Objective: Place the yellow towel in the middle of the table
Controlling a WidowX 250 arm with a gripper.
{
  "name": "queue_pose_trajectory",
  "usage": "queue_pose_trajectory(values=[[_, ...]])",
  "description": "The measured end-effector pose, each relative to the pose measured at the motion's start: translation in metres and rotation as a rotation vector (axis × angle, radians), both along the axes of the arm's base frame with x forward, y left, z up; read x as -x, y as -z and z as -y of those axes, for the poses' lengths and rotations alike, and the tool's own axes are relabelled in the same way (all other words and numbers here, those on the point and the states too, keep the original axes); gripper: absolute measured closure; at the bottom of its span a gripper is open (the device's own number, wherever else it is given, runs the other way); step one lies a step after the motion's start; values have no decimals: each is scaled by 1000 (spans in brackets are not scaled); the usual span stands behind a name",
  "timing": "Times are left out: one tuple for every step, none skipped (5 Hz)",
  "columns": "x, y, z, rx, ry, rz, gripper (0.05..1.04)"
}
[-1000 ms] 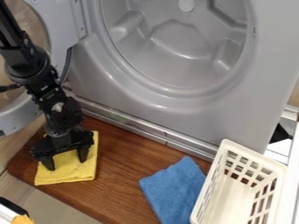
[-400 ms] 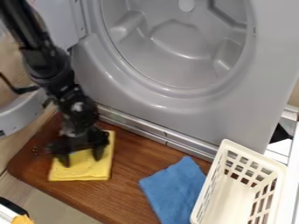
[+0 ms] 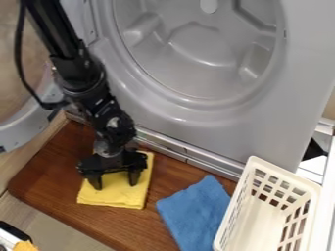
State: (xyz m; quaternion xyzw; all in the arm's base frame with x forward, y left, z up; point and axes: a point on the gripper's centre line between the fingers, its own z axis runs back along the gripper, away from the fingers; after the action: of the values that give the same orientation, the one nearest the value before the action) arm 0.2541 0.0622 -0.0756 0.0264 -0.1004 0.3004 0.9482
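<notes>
Towel (image 3: pixel 118 197), yellow, lies flat on the brown wooden tabletop (image 3: pixel 46 186), left of the blue cloth (image 3: pixel 195 213). Outline roughly four-sided, a little longer than wide; long axis runs up the view from the near edge toward the grey appliance (image 3: pixel 268 135), leaning right at its far end. Right side is a fairly straight slanted line; near edge runs almost level, its right corner slightly lower than its left. Far left portion is hidden under the gripper (image 3: pixel 116 186), so that corner cannot be read. Gripper hangs over the towel from the black arm (image 3: pixel 85 83), which enters at the upper left, and points down toward the near edge. Fingers (image 3: pixel 96 182) stand wide apart, one toward the left side of the towel and one toward the right, with yellow fabric visible between them—no fold seen pinched there. Both tips appear to meet the towel's upper surface; exact contact pressure cannot be told. Towel's near right corner sits just beside the blue cloth's left corner, apart, with a narrow strip of wood between. White basket (image 3: pixel 286 172) stands to the right of the blue cloth, well apart from the towel.
</notes>
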Motion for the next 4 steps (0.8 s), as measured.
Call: queue_pose_trajectory(values=[[-6,-1,21,14,68,5,83],[-18,-3,42,32,141,28,83],[-19,-4,47,32,164,22,83],[-22,-9,46,24,169,41,83]])
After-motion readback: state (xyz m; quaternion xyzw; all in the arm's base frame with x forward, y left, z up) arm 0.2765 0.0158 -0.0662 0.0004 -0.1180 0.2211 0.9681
